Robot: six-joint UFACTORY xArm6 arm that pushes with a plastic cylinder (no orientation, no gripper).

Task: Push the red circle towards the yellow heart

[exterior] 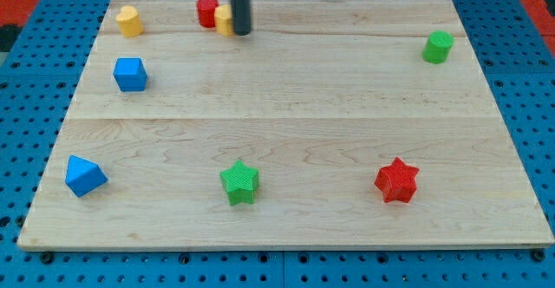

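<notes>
Blue pegboard frames the pale wooden table [286, 97], with a strip of red showing at the frame's top corners. Three planks run across the table, their seams visible as faint horizontal lines.

Up near the top edge, left of centre, the red circle [206, 12] sits touching a yellow block [224, 19] on its right. My tip [241, 33] stands just right of that yellow block, partly hiding it, so its shape cannot be made out. Another yellow block [129, 21] lies further left, near the upper left corner; it looks like the heart, though I cannot be sure which of the two is meant. There are no jaws on this rig, only the rod, so nothing is clamped or let go.

If the upper left yellow block is the heart, the red circle should travel leftward along the top edge. Pushing from here would drive the near yellow block into the circle, so I judge it better to come round and contact the circle's right side directly, keeping the push line through its centre so it does not spin off the table's top edge.

Elsewhere: a blue cube [130, 75] at left, a blue block [84, 176] lower left, a green star [239, 182] bottom centre, a red star [397, 180] lower right, a green block [438, 47] upper right.
</notes>
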